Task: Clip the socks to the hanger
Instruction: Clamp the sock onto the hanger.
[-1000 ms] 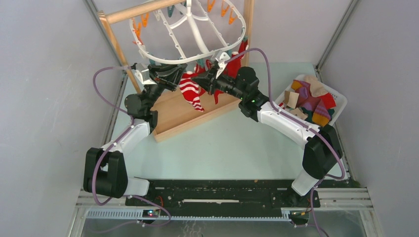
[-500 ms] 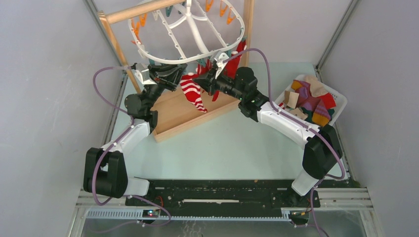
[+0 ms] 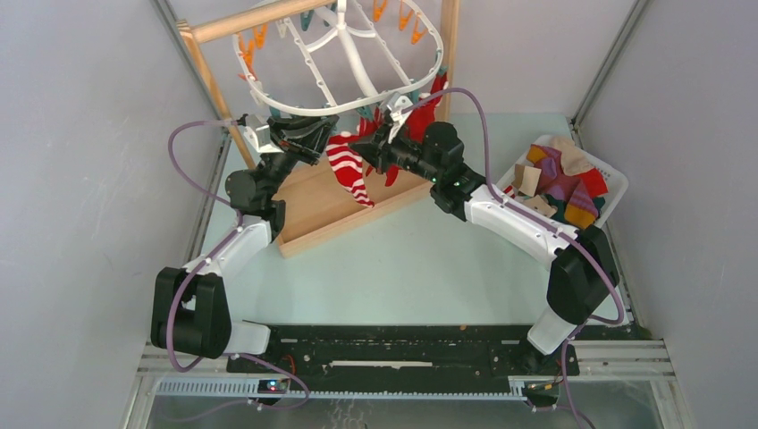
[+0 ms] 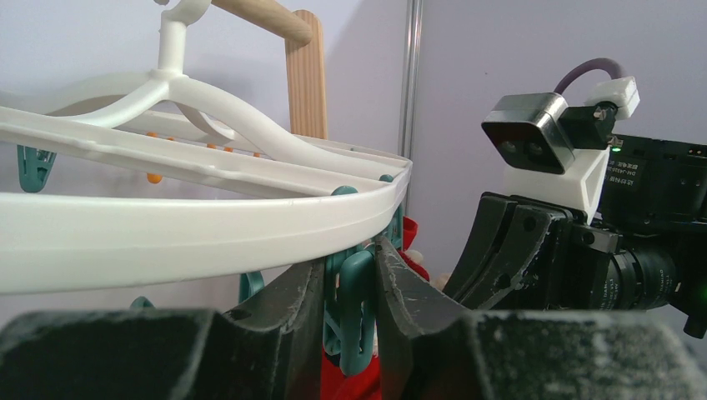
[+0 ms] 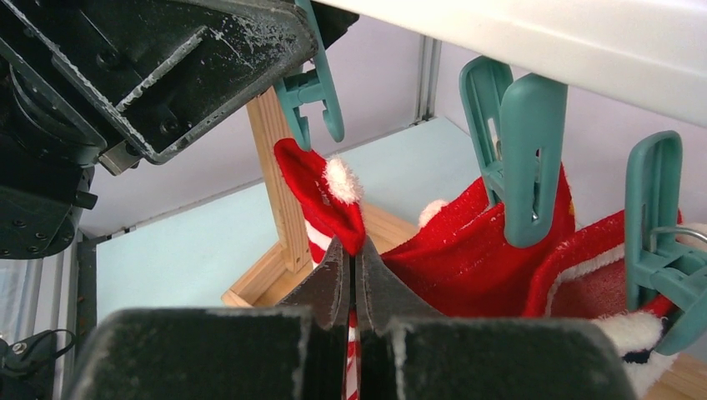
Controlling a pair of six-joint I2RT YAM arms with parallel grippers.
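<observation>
The left gripper (image 4: 350,287) was clamped on a teal clip (image 4: 357,307) that hung from the hanger (image 4: 208,225) rim just above its jaws. The right gripper (image 5: 352,268) was pinched tight on the striped sock (image 3: 350,170), whose top poked up past the fingertips, below that clip. Clipped red socks (image 5: 467,250) hung to the right of those jaws.

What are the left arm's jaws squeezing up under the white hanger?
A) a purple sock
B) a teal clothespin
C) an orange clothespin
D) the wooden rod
B: in the left wrist view the left gripper has its jaws pressed on either side of a teal clothespin that hangs from the rim of the hanger.
</observation>
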